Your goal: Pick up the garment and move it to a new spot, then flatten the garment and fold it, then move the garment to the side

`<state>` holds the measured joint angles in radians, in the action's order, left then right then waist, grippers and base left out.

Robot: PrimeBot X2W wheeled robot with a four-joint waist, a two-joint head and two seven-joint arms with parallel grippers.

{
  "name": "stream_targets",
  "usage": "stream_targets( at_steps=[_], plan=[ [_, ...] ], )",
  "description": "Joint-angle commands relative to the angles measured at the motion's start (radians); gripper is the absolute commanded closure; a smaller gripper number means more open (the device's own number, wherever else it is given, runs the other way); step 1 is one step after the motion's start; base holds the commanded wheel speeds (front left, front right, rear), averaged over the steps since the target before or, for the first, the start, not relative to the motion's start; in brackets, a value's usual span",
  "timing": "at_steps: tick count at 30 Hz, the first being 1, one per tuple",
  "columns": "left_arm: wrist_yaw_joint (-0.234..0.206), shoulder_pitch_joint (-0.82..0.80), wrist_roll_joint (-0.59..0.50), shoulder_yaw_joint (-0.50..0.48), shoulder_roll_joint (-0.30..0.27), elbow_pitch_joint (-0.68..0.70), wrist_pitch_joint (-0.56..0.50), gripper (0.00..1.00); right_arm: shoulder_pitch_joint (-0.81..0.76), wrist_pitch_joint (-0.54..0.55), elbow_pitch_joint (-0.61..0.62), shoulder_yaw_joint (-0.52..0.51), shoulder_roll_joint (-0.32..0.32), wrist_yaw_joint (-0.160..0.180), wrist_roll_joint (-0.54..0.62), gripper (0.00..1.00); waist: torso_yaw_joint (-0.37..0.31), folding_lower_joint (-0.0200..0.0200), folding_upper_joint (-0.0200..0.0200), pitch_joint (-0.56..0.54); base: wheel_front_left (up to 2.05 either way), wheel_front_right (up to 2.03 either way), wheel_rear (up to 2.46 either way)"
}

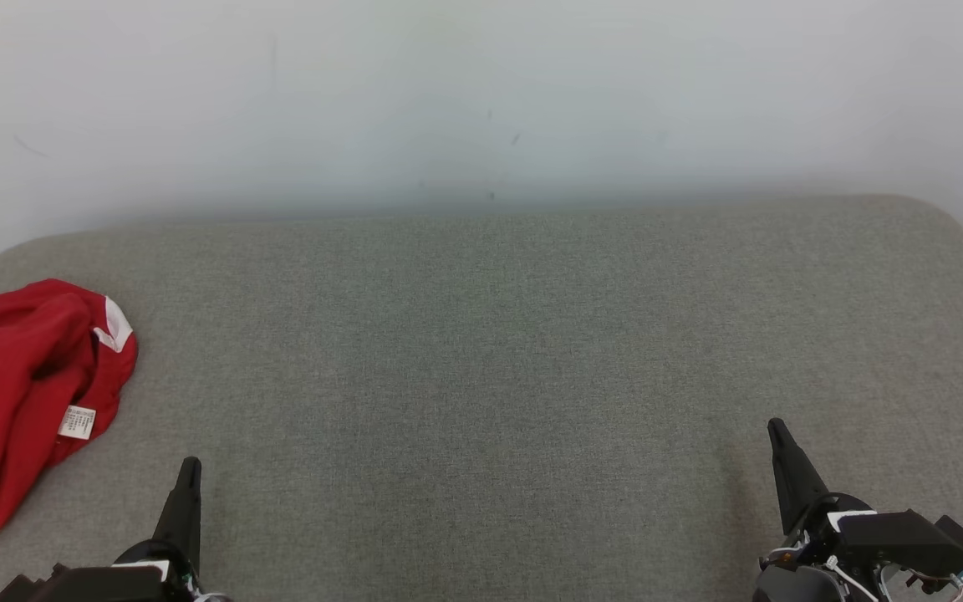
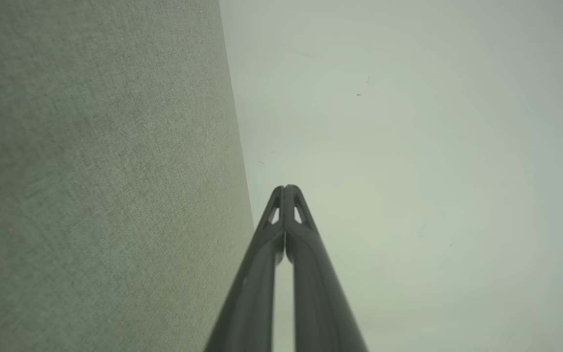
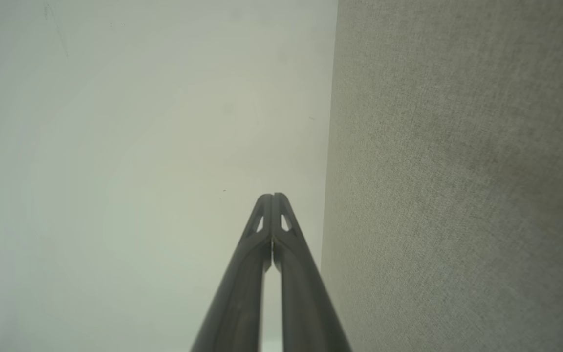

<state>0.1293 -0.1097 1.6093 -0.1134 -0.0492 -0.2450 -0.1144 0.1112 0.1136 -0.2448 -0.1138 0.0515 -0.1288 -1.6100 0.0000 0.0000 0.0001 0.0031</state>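
A crumpled red garment (image 1: 17, 393) with white trim and a white label lies at the far left of the grey fabric surface (image 1: 490, 351), partly cut off by the head view's left edge. My left gripper (image 1: 189, 468) sits at the lower left, shut and empty, a short way right of the garment and apart from it. At the lower right my right gripper (image 1: 777, 431) is also shut with nothing in it. In the left wrist view the left gripper (image 2: 285, 188) has its tips pressed together; in the right wrist view the right gripper (image 3: 272, 196) is closed the same way.
A pale wall (image 1: 481, 100) rises right behind the grey surface. The surface's rounded corners show at the back left and back right. Both wrist views look along the surface (image 2: 91, 171) (image 3: 457, 171) toward the wall (image 2: 408, 146) (image 3: 140, 146).
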Motion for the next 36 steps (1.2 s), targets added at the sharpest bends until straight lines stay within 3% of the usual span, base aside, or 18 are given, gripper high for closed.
stream_targets(
  at_steps=[1, 7, 8, 23, 36],
  plan=[
    [0.004, 0.007, 0.002, -0.001, -0.002, 0.002, 0.003, 1.00, -0.010, -0.001, 0.002, 0.001, -0.004, -0.006, -0.001, 1.00, 0.000, 0.0000, -0.0001, 0.000, 0.00, 0.00, 0.00],
    [0.004, 0.007, 0.002, -0.001, -0.002, 0.002, 0.003, 1.00, -0.010, -0.001, 0.002, 0.001, -0.004, -0.006, -0.001, 1.00, 0.000, 0.0000, -0.0001, 0.000, 0.00, 0.00, 0.00],
    [0.000, 0.000, 0.000, 0.000, 0.000, 0.000, 0.000, 0.00, 0.000, 0.000, 0.000, 0.000, 0.000, 0.000, 0.000, 0.00, 0.000, 0.0000, -0.0001, 0.000, 0.00, 0.00, 0.00],
    [-0.001, 0.025, -0.027, 0.044, 0.005, -0.026, 0.056, 0.00, -0.030, -0.056, -0.015, 0.032, -0.001, 0.003, 0.024, 0.00, 0.001, 0.0000, -0.0001, -0.002, 0.00, 0.00, 0.00],
    [-0.002, 0.019, -0.206, 0.056, 0.004, -0.036, 0.114, 0.00, -0.033, -0.113, -0.016, 0.029, -0.001, 0.002, 0.198, 0.00, 0.007, 0.0000, -0.0001, -0.003, 0.00, 0.00, 0.00]
  ],
)
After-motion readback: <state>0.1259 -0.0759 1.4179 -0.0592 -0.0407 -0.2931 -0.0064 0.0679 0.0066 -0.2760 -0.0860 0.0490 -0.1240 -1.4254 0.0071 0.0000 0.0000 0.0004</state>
